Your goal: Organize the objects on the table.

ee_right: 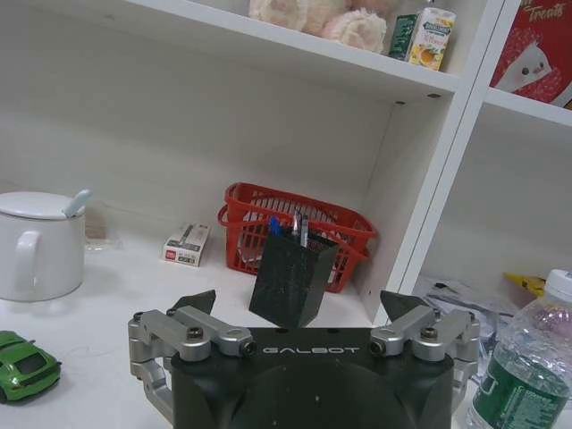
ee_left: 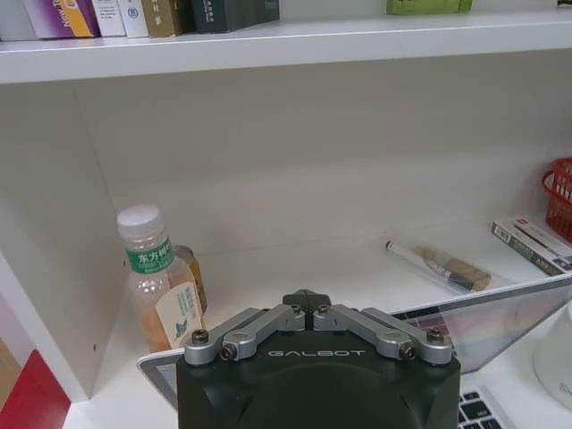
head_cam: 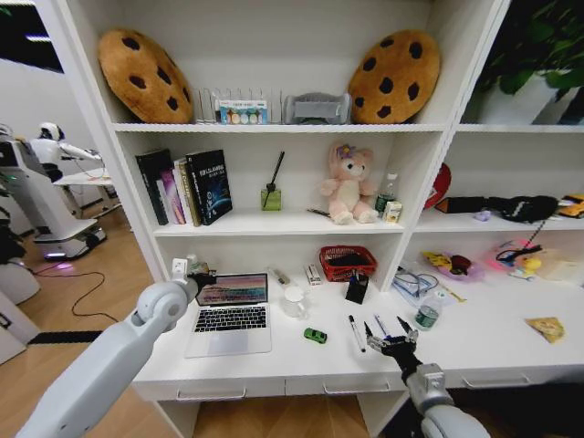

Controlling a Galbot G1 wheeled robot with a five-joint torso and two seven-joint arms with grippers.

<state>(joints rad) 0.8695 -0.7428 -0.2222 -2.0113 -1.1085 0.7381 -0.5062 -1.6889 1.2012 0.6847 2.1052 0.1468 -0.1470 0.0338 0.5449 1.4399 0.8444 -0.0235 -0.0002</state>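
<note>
The counter (head_cam: 511, 351) carried the open silver laptop (head_cam: 232, 315). The left gripper (ee_left: 307, 302), jaws closed on nothing, hovered at its 10 o'clock corner. The right gripper (head_cam: 392, 344), jaws wide, hovered over pens (head_cam: 357, 333); the green toy car (head_cam: 315, 336) lay at its 9 o'clock.

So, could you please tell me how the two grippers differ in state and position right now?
The left gripper has its fingers closed together, while the right gripper is spread wide open. The left gripper sits at the laptop screen's left edge; the right gripper hovers above the pens lying near the table front. Neither holds anything.
</note>
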